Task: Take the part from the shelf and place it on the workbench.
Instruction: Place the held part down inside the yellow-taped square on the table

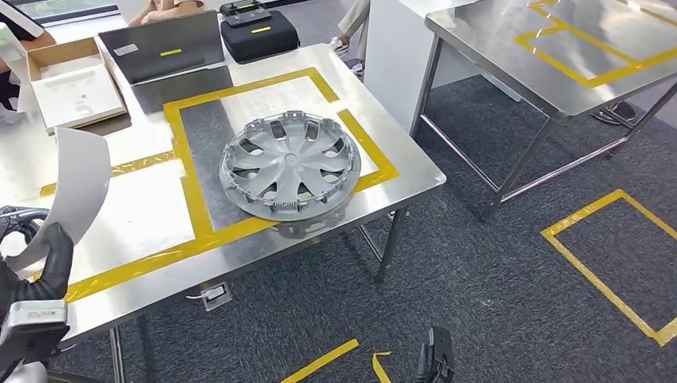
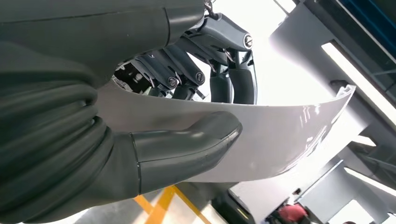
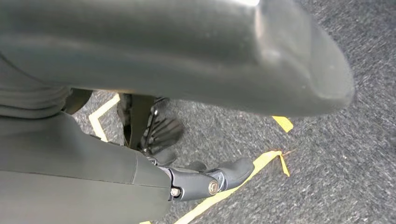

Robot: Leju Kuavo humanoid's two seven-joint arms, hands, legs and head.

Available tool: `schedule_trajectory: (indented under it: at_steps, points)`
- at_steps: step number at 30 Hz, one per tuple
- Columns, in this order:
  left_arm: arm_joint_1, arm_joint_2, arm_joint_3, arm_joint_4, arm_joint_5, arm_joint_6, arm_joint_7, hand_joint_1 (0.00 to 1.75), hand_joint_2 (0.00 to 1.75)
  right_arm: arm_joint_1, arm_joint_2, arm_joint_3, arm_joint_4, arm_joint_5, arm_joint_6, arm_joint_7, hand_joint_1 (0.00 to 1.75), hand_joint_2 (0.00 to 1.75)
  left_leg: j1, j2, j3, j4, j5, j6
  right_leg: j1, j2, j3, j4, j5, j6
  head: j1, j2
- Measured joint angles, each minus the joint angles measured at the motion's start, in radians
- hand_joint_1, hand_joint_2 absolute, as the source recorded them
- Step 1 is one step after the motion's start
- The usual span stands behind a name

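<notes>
Thin, curved white panel [image 2: 289,135] pinched at one edge between left hand [image 1: 40,263] thumb and fingers [image 2: 231,88]; judged light, springy, glossy-slick; right hand [image 3: 205,179] hanging over floor, finger state indeterminable.

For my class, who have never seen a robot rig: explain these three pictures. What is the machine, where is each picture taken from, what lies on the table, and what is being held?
This is a walking humanoid robot with two arms and fingered hands. The wide picture is from a camera on its head, looking down at a steel workbench marked with yellow tape. On it lie a grey plastic wheel cover, a dark laptop, a black case and an open cardboard box. The other two pictures come from cameras at the wrists. The left hand grips a curved white panel, thumb on one face, fingers on the other. The right hand hangs over the grey carpet, holding nothing that can be seen.
</notes>
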Motion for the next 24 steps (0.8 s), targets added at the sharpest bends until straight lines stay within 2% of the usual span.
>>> schedule_trajectory:
  at_steps: [1,2,3,5,6,7,8,11,12,13,15,16,17,18,19,20,21,22,24]
  points:
    - [0.0,0.0,0.0,0.006,-0.009,0.005,0.003,1.75,1.75,0.001,0.0,0.0,0.0,-0.001,0.0,0.0,0.0,0.0,-0.001,-0.001,0.006,0.0,-0.006,0.001,0.0,0.0,-0.038,0.046,-0.002,0.001,0.001,0.0]
    - [0.0,0.0,0.0,0.012,-0.017,0.01,0.006,1.75,1.75,0.003,0.0,-0.001,0.0,-0.001,0.0,0.0,0.0,0.0,-0.001,-0.002,0.013,0.001,-0.013,0.001,0.0,0.0,-0.059,0.056,0.018,0.001,0.001,0.0]
    - [0.0,0.0,0.0,0.017,-0.026,0.016,0.008,1.75,1.75,0.004,0.0,-0.002,0.0,-0.002,-0.001,0.0,0.0,0.0,-0.001,-0.003,0.022,0.002,-0.021,-0.001,0.0,0.0,-0.061,0.027,0.056,0.0,0.002,0.0]
    - [-0.001,0.002,0.0,0.026,-0.051,0.033,0.014,1.75,1.75,0.005,0.0,-0.004,0.0,-0.003,-0.001,0.001,0.0,0.0,-0.002,-0.004,0.04,0.005,-0.039,-0.008,0.001,-0.001,-0.023,-0.101,0.147,-0.004,0.002,0.0]
    - [-0.001,0.003,0.0,0.03,-0.064,0.041,0.016,1.75,1.75,0.004,0.0,-0.004,0.0,-0.003,-0.001,0.001,0.0,0.0,-0.003,-0.004,0.044,0.008,-0.049,-0.014,0.002,-0.002,0.0,-0.158,0.17,-0.008,0.001,0.0]
    - [-0.002,0.005,0.0,0.033,-0.076,0.049,0.018,1.75,1.75,0.004,0.0,-0.005,0.0,-0.003,-0.001,0.003,0.0,0.0,-0.005,-0.004,0.047,0.009,-0.055,-0.019,0.003,-0.002,0.015,-0.195,0.178,-0.013,0.001,0.0]
    - [-0.003,0.007,0.001,0.035,-0.084,0.053,0.02,1.75,1.75,0.004,0.0,-0.005,0.0,-0.004,-0.001,0.004,0.0,0.0,-0.007,-0.004,0.047,0.009,-0.06,-0.025,0.005,-0.001,0.022,-0.207,0.171,-0.018,0.0,0.0]
    - [-0.004,0.015,0.004,0.039,-0.095,0.061,0.023,1.75,1.75,0.005,0.001,-0.005,0.0,-0.006,-0.002,0.006,0.0,0.0,-0.006,-0.002,0.052,0.012,-0.071,-0.041,0.002,0.001,0.032,-0.216,0.163,-0.035,0.0,0.0]
    - [-0.007,0.018,0.005,0.04,-0.096,0.062,0.024,1.75,1.75,0.005,0.002,-0.006,0.0,-0.007,-0.002,0.006,0.0,0.0,-0.005,-0.002,0.044,0.034,-0.083,-0.047,0.0,0.001,0.037,-0.219,0.161,-0.041,0.0,0.0]
    - [-0.009,0.022,0.006,0.042,-0.098,0.064,0.026,1.75,1.75,0.005,0.002,-0.006,0.0,-0.008,-0.002,0.006,0.0,0.0,-0.003,-0.001,0.027,0.071,-0.102,-0.052,-0.002,0.0,0.043,-0.221,0.158,-0.046,-0.001,0.0]
    - [-0.014,0.029,0.013,0.051,-0.114,0.072,0.035,1.75,1.75,0.004,0.003,-0.008,0.0,-0.009,-0.003,0.006,0.0,0.0,0.0,-0.001,-0.047,0.203,-0.152,-0.061,-0.002,0.0,0.051,-0.221,0.151,-0.052,-0.003,0.0]
    - [-0.014,0.033,0.018,0.059,-0.124,0.077,0.041,1.75,1.75,0.005,0.003,-0.01,0.0,-0.01,-0.003,0.007,0.0,0.0,0.001,-0.001,-0.086,0.26,-0.165,-0.062,-0.001,0.0,0.055,-0.221,0.147,-0.053,-0.003,0.0]
    - [-0.015,0.036,0.023,0.069,-0.133,0.082,0.046,1.75,1.75,0.006,0.004,-0.011,0.0,-0.011,-0.004,0.007,0.0,0.0,0.001,-0.001,-0.115,0.294,-0.161,-0.063,-0.001,0.001,0.06,-0.221,0.142,-0.053,-0.003,0.0]
    - [-0.016,0.039,0.027,0.077,-0.14,0.087,0.05,1.75,1.75,0.007,0.005,-0.012,0.0,-0.011,-0.004,0.007,0.0,0.0,0.002,-0.001,-0.123,0.287,-0.137,-0.062,-0.001,0.002,0.066,-0.221,0.137,-0.052,-0.003,0.0]
    - [-0.019,0.042,0.032,0.086,-0.145,0.091,0.052,1.75,1.75,0.008,0.005,-0.013,0.0,-0.012,-0.005,0.008,0.0,0.0,0.002,-0.001,-0.11,0.239,-0.094,-0.059,-0.001,0.003,0.074,-0.221,0.132,-0.05,-0.002,0.0]
    - [-0.024,0.045,0.037,0.095,-0.15,0.095,0.052,1.75,1.75,0.009,0.005,-0.013,0.0,-0.013,-0.005,0.009,0.0,0.0,0.002,0.0,-0.083,0.166,-0.046,-0.055,-0.001,0.003,0.082,-0.221,0.127,-0.047,-0.003,0.0]
    - [-0.031,0.047,0.042,0.105,-0.153,0.099,0.053,1.75,1.75,0.009,0.006,-0.013,0.0,-0.014,-0.006,0.009,0.0,0.0,0.0,-0.001,-0.055,0.098,-0.013,-0.052,0.0,0.003,0.089,-0.22,0.121,-0.043,-0.003,0.0]
    - [-0.039,0.049,0.047,0.116,-0.157,0.104,0.053,1.75,1.75,0.008,0.006,-0.014,0.0,-0.014,-0.006,0.01,0.0,0.0,-0.002,-0.001,-0.031,0.044,0.009,-0.047,0.001,0.004,0.092,-0.22,0.117,-0.038,-0.003,0.0]
    - [-0.051,0.053,0.058,0.139,-0.171,0.12,0.056,1.75,1.75,0.006,0.007,-0.014,0.0,-0.015,-0.006,0.012,0.0,0.0,-0.006,-0.003,-0.016,0.012,0.008,-0.037,0.003,0.004,0.094,-0.222,0.113,-0.027,-0.002,0.0]
